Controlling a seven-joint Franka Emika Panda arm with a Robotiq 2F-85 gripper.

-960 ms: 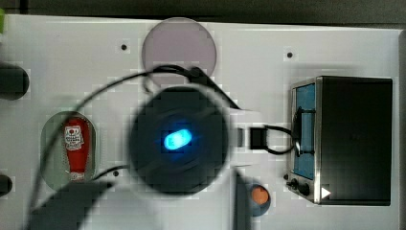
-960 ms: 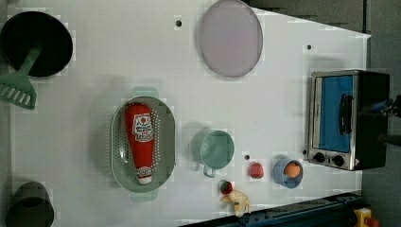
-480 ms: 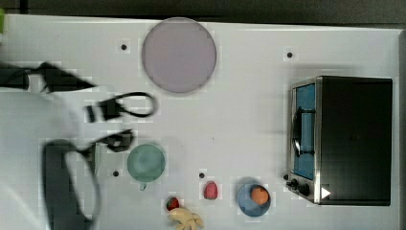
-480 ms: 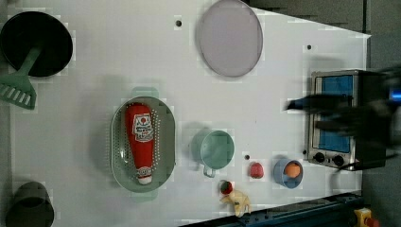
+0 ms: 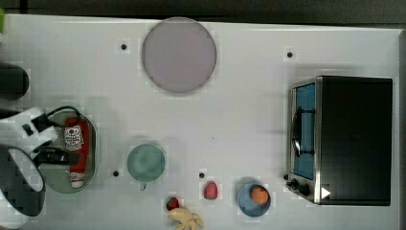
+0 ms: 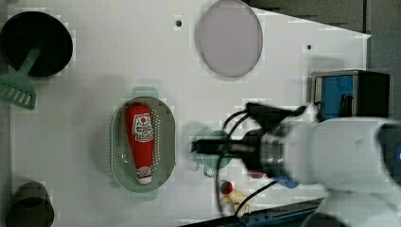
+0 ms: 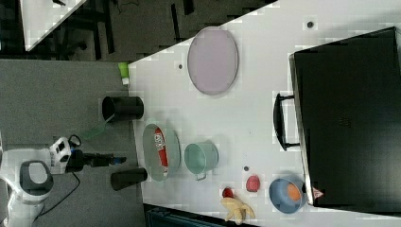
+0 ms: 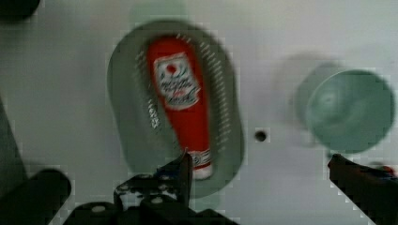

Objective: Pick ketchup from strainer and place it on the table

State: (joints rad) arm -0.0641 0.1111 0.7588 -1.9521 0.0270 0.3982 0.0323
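Note:
The ketchup [image 5: 76, 146], a red bottle with a white label and cap, lies lengthwise in the pale green strainer [image 5: 93, 143] on the white table [image 5: 239, 110], at the top view's left. My gripper [image 5: 53, 139] hovers open beside and above the strainer. In the wrist view the ketchup [image 8: 183, 103] lies in the strainer [image 8: 126, 112], and my gripper [image 8: 267, 176] is spread wide, one finger [image 8: 182, 172] near the bottle's cap, the other [image 8: 356, 180] far off by the cup. In the left view the gripper [image 6: 203, 146] is apart from the ketchup [image 6: 141, 137]. It holds nothing.
A green cup [image 5: 146, 163] stands close to the strainer. A lilac plate [image 5: 178, 55] lies at the back, a toaster oven [image 5: 354, 139] on the top view's right. A strawberry [image 5: 210, 190], a blue bowl [image 5: 253, 200] and a banana toy [image 5: 184, 218] line the front. Black cup [image 5: 12, 81].
The arm has swung from the top view's middle to its left, ending over the strainer. The ketchup has not moved. The gripper stays open.

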